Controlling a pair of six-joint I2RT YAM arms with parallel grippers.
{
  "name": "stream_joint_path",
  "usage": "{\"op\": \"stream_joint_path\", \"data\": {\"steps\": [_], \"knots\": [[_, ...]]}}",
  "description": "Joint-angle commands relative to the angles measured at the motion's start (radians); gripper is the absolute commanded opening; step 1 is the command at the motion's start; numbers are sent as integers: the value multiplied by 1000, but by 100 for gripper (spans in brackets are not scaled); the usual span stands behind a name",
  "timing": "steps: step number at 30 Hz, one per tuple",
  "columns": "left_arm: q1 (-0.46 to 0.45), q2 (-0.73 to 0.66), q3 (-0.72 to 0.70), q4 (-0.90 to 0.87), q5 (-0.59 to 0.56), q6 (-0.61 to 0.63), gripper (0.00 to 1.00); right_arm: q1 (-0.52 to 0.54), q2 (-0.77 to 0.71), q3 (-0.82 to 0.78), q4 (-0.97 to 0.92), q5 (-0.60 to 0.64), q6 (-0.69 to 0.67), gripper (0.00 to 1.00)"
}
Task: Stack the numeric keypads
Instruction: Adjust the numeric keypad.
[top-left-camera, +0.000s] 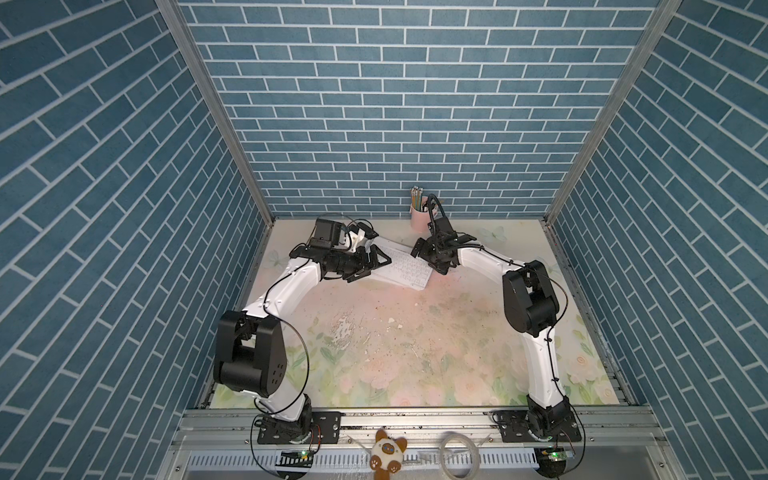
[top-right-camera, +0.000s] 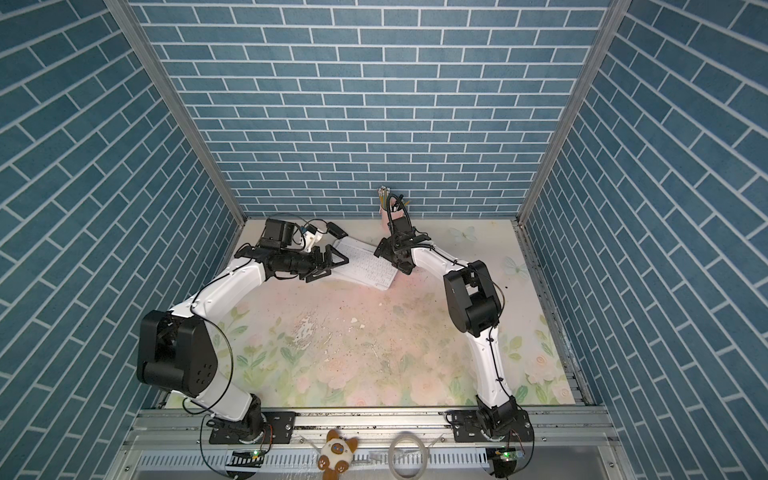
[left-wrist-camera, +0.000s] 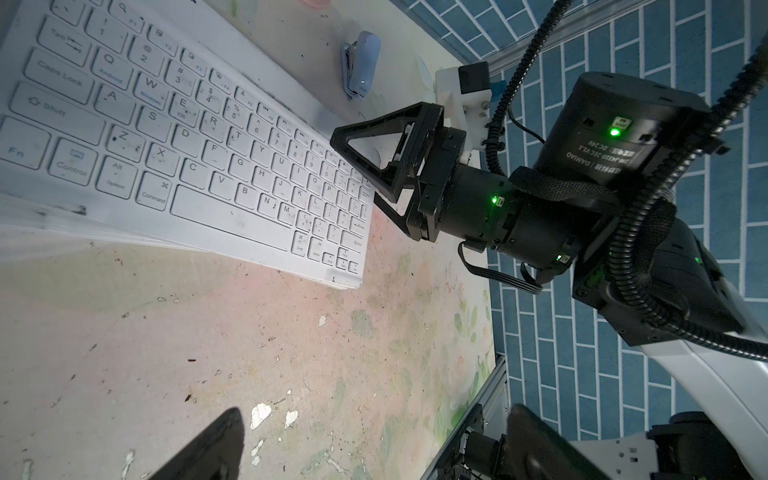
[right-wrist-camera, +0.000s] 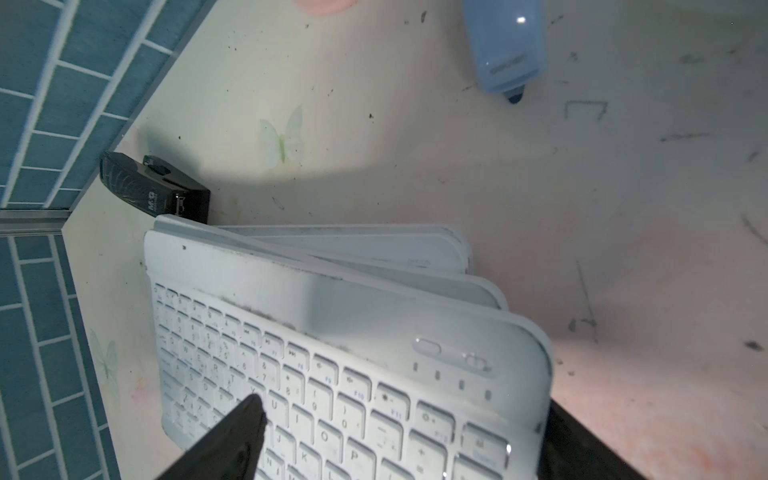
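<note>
Several white numeric keypads (top-left-camera: 405, 270) (top-right-camera: 368, 266) lie in a fanned, uneven stack at the back middle of the table. The top one (left-wrist-camera: 187, 158) (right-wrist-camera: 374, 332) has white keys. My right gripper (top-left-camera: 428, 259) (top-right-camera: 392, 257) (left-wrist-camera: 353, 170) (right-wrist-camera: 403, 409) stands open at the stack's right short end. One finger (right-wrist-camera: 232, 440) is over the top keys and the other lies just past the end edge. My left gripper (top-left-camera: 379, 267) (top-right-camera: 337, 267) (left-wrist-camera: 374, 415) is open at the stack's left front, with only bare table between its fingers.
A pink pencil cup (top-left-camera: 417, 216) stands by the back wall behind the stack. A pale blue stapler (left-wrist-camera: 361, 62) (right-wrist-camera: 505, 45) lies near it. A black stapler (right-wrist-camera: 158, 187) sits towards the back left corner. The floral table (top-left-camera: 395, 340) stretches in front of the stack.
</note>
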Motion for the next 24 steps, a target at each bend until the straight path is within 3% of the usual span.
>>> {"op": "stream_joint_path", "data": {"steps": [1,15,24], "knots": [[10,-15,-15,-2,12,17,99,10,28,35,-35,9,-5,97],[14,-19,-17,1,16,14,100,18,116,204,-141,18,-40,97],[15,-20,-20,3,15,14,100,14,75,226,-232,54,-198,99]]}}
